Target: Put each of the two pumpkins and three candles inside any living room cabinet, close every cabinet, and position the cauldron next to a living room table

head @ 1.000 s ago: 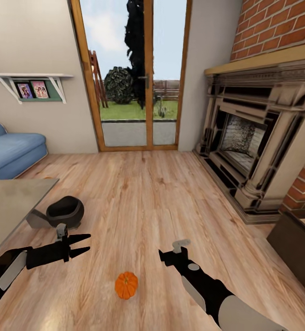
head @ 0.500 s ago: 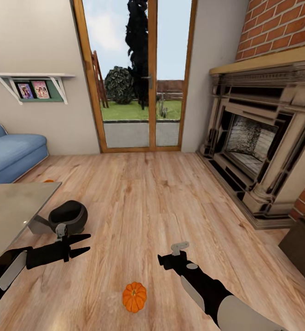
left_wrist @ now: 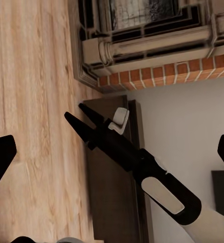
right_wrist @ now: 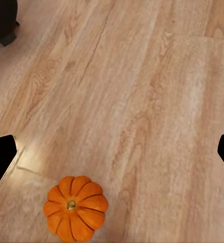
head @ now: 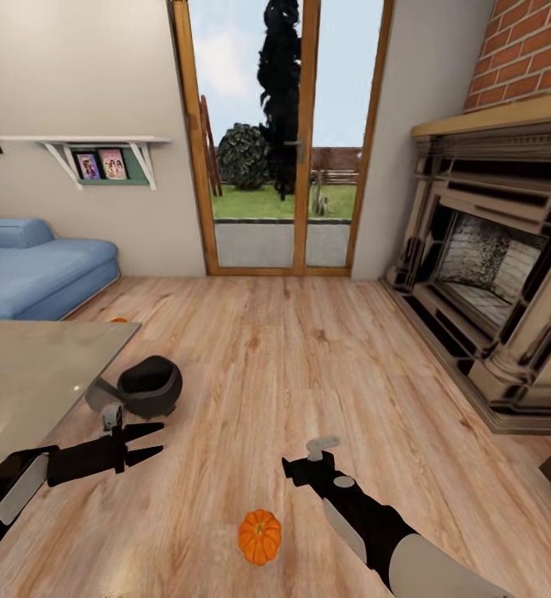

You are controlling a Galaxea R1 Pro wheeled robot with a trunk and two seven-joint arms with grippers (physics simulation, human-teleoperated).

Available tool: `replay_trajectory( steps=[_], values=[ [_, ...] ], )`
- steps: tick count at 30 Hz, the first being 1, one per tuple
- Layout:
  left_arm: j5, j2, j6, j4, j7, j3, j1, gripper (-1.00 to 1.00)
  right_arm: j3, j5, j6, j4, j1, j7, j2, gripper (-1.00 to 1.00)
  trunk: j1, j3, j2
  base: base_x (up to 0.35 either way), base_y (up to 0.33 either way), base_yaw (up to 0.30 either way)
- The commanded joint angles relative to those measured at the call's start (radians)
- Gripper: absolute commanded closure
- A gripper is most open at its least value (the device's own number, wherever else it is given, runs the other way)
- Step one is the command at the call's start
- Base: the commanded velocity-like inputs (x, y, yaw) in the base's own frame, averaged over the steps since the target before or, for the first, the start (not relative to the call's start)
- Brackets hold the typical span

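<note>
**Ana:** Head view first. Where do the two claws stand?

**Ben:** The left gripper [head: 149,443] hangs over the wooden floor [head: 308,365] with its two dark fingers parted and nothing between them. The right gripper [head: 296,468] is also over the floor; from this angle I cannot tell how its fingers stand, though in the left wrist view the right gripper [left_wrist: 80,115] shows two prongs spread a little, holding nothing.

**Ana:** And the pumpkin?

**Ben:** One pumpkin [head: 259,536] sits on the floor, nearer the robot than the right claw and slightly to its left side, apart from it. In the right wrist view the same pumpkin [right_wrist: 75,208] lies ahead of the fingertips, untouched, stem up.

**Ana:** The cauldron?

**Ben:** The cauldron [head: 150,386] rests on the floor just beyond the left claw, close by the corner of the table [head: 34,374]. A sliver of orange [head: 118,319] peeks past the table's far edge; too small to name.

**Ana:** Anything of the cabinet?

**Ben:** The left wrist view shows a long dark-brown cabinet [left_wrist: 112,202] along the wall behind the right arm, beside the fireplace [left_wrist: 147,35].
</note>
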Motion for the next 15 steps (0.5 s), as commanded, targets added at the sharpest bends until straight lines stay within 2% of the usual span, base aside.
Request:
replay_trajectory(
  steps=[1, 9, 15],
  values=[
    [0.004, 0.001, 0.005, 0.001, -0.002, -0.003, -0.001, -1.00, 0.007, -0.008, 0.004, -0.002, -0.001, -0.009, -0.001, -1.00, 0.000, 0.000, 0.000, 0.000, 0.000, 0.258],
    [0.003, 0.001, 0.005, 0.001, -0.002, -0.003, -0.001, -1.00, 0.007, -0.003, 0.000, 0.001, -0.001, -0.009, -0.001, -1.00, 0.000, 0.003, 0.000, 0.000, -0.054, 0.253],
    [0.004, 0.001, 0.005, 0.001, -0.003, -0.003, -0.001, -1.00, 0.010, 0.001, -0.011, -0.003, -0.001, -0.003, -0.001, -1.00, 0.000, 0.003, 0.000, 0.078, -0.015, 0.058]
  ],
)
